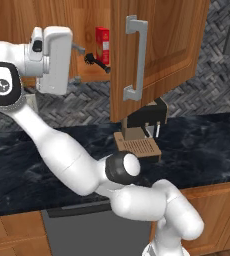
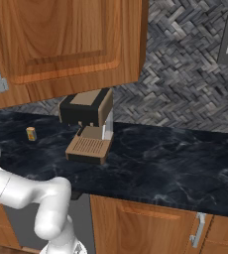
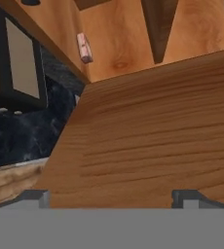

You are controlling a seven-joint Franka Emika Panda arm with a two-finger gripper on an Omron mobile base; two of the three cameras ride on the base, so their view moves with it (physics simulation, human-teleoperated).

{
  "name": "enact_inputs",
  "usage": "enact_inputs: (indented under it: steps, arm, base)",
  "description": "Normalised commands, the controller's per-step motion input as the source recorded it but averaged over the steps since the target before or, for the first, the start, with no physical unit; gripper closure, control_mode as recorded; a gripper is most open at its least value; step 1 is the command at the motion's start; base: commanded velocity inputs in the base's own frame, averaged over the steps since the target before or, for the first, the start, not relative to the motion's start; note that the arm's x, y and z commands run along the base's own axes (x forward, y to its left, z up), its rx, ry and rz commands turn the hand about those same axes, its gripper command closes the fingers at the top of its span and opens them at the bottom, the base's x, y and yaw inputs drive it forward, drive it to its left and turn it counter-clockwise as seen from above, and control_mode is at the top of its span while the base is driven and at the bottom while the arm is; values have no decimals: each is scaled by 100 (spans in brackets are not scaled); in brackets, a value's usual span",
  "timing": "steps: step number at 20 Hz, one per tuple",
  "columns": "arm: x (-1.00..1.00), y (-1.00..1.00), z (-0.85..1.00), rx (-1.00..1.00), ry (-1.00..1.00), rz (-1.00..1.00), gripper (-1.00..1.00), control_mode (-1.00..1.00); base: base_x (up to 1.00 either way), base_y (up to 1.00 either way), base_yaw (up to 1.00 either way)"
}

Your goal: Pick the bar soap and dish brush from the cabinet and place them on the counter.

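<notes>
Bar soap (image 3: 84,48) lies small and pinkish on the cabinet's (image 1: 157,45) wooden shelf (image 3: 158,146), far back near the inner corner in the hand view, up and left of the line between the gripper's fingertips (image 3: 36,197). It seems to stand on edge or tilted there, though it is too small to tell its long axis for certain.

Dish brush (image 1: 94,61), all black, shows in the left base view inside the open cabinet, its thin handle running out toward the open door and slightly down, just in front of a tall red box (image 1: 102,45).

Gripper (image 3: 113,198) is spread wide and holds nothing; its two dark tips rise well apart at the bottom of the hand view, in front of the open door's inner face. In the left base view the white hand sits at the cabinet mouth, left of the brush and level with it.

Judging from this, the brush is the nearer target and the soap lies deeper in. Below, the black tabletop (image 2: 175,163) carries a coffee machine (image 2: 88,126) and a tiny orange-yellow block (image 2: 31,133).
</notes>
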Motion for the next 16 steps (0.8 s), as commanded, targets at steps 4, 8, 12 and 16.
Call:
enact_inputs:
  steps: [4,8,12,16]
  arm:
    - [-7,-29,0,-6,0,11,-100,-100]
    - [-2,-26,0,-13,-3,13,-100,-100]
    - [0,-36,-3,-15,-5,15,-100,-100]
    - [0,-48,-31,-7,-8,16,-100,-100]
  base:
    - [0,0,0]
    - [0,0,0]
    - [0,0,0]
    - [0,0,0]
